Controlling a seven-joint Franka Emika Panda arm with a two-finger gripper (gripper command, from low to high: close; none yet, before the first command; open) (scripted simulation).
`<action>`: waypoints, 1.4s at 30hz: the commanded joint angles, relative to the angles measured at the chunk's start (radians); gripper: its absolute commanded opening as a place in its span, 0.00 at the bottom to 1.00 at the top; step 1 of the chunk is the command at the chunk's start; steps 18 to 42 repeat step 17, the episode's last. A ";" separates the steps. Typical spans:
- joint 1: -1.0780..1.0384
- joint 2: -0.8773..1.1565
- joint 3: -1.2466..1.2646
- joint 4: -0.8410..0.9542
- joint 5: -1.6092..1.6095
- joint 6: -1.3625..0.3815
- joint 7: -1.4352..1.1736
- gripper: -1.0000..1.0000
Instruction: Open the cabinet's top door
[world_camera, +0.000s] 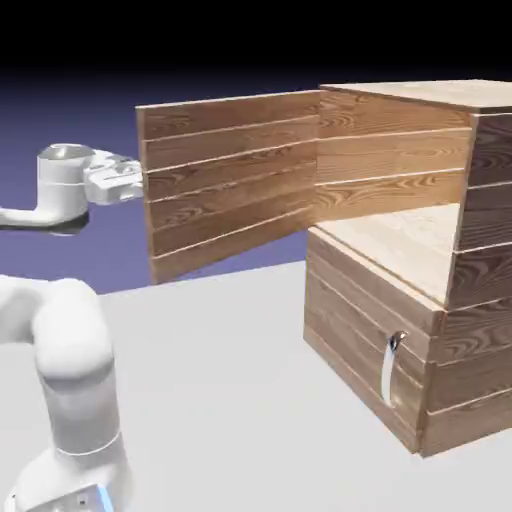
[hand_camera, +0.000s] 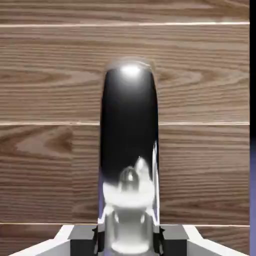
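No writing or brand shows anywhere. The cabinet (world_camera: 440, 250) is a boxy block of horizontal brown wood planks standing on the pale grey desk (world_camera: 220, 380). Its top door (world_camera: 230, 180), four grained planks tall, stands swung wide toward the exterior view's left. At the door's free edge the white gripper (world_camera: 135, 180) has its jaws clamped on the glossy curved silver handle (hand_camera: 130, 150).

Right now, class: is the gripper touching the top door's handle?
Touching. The hand view shows the gripper shut on the handle, which fills the space between its tips.
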 joint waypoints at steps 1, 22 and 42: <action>-0.035 0.004 0.027 0.036 0.014 -0.028 -0.002 0.00; -0.565 -0.062 0.320 0.611 0.150 -0.415 -0.101 0.00; -0.565 -0.062 0.320 0.611 0.150 -0.415 -0.101 0.00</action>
